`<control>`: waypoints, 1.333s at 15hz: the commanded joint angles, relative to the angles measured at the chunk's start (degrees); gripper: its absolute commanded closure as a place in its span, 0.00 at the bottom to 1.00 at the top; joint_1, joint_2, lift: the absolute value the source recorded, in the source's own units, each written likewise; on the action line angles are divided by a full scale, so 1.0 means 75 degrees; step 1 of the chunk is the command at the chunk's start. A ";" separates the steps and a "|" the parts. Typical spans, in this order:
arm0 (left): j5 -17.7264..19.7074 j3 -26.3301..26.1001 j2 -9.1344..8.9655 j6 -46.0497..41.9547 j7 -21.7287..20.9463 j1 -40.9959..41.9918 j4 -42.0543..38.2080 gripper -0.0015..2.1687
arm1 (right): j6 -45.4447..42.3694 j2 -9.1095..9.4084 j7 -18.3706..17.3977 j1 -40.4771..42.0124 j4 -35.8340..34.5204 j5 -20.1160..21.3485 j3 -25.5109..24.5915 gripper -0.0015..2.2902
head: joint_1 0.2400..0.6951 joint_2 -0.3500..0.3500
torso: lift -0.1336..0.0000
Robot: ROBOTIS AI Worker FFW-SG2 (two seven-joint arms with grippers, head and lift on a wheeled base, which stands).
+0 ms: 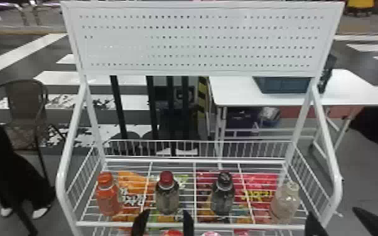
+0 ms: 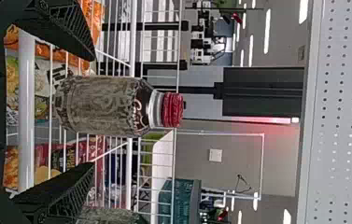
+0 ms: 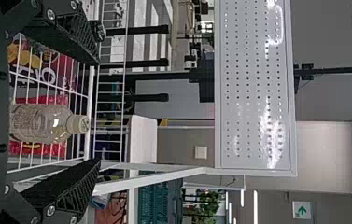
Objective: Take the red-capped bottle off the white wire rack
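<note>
Red-capped bottle: probably smooth plastic, slippery, moderately heavy if full; pinch mid-body, below shoulder. Left gripper spread before it; right gripper spread too.

- White table on grey floor
- On the table, a dark blue-grey crate
- Just left of it, a yellow-and-black striped post
- Well left of it, a brown chair and broad white floor stripes
- Beyond it, a grey wall with a white plate
- Higher than it, strip lights
</note>
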 commanded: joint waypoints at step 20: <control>0.0253 0.0019 -0.0202 0.0099 -0.0113 -0.1766 0.1726 0.66 | 0.0159 0.0007 0.0000 -0.0094 0.0035 -0.0087 -0.0199 0.07 | 0.57 0.50 | 1.00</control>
